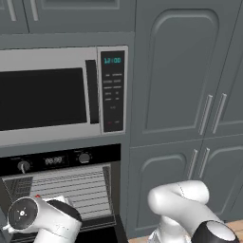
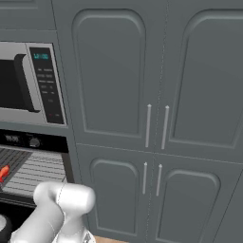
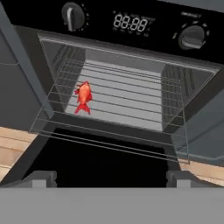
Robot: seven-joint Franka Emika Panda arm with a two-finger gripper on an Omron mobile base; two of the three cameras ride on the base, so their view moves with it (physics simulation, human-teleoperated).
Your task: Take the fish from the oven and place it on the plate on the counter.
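The oven (image 3: 127, 87) is open, and the little red fish (image 3: 83, 97) lies inside on a wire rack (image 3: 131, 109), near the left wall. In the hand view its whole shape shows: head up toward the back, forked tail toward the front. In the right base view it is just a red bit (image 2: 3, 172) at the edge. The pincer (image 3: 111, 177) is spread wide, holding nothing, in front of the oven.
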